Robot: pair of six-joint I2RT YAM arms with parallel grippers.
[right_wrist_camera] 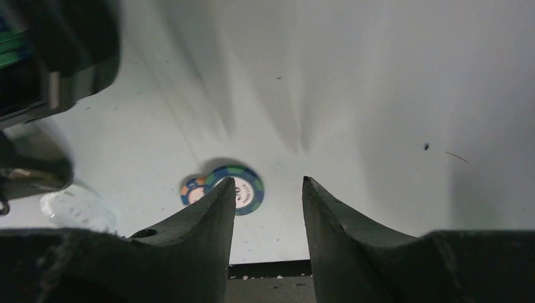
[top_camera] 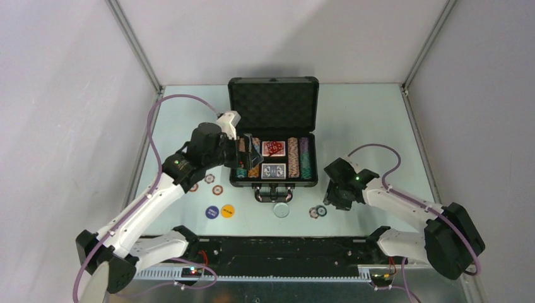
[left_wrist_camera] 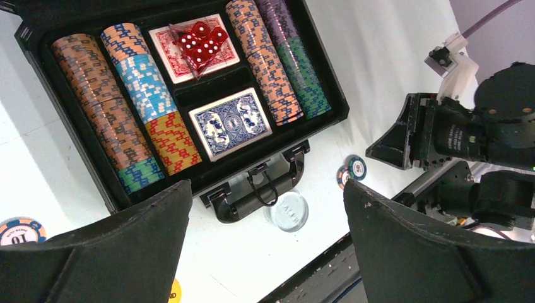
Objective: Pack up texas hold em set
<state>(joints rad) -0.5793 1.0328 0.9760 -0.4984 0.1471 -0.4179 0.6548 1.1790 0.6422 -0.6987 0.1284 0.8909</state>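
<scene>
**Fingers [left_wrist_camera: 113,252] of the left gripper [left_wrist_camera: 266,189] spread wide and empty above the open case [top_camera: 272,184]; right gripper [right_wrist_camera: 268,183] low over two loose chips, its fingers [right_wrist_camera: 195,240] narrowly apart with nothing between them.**

The case lies mid-desk [top_camera: 366,126], lid upright at the far side, handle toward the arms. Rows of chips [left_wrist_camera: 104,104] stand on edge along both sides. Between them, red dice [left_wrist_camera: 200,43] rest on the red deck [left_wrist_camera: 167,60], with the blue deck [left_wrist_camera: 230,123] nearer. Unpacked are the green-rimmed chip [right_wrist_camera: 243,189] touching an orange chip [right_wrist_camera: 191,191], three chips [top_camera: 208,178] left of the case, and three round buttons [top_camera: 228,211] near the handle. The right gripper's low stance suggests a pick of the green-rimmed chip, which sits off-centre toward one finger.
</scene>
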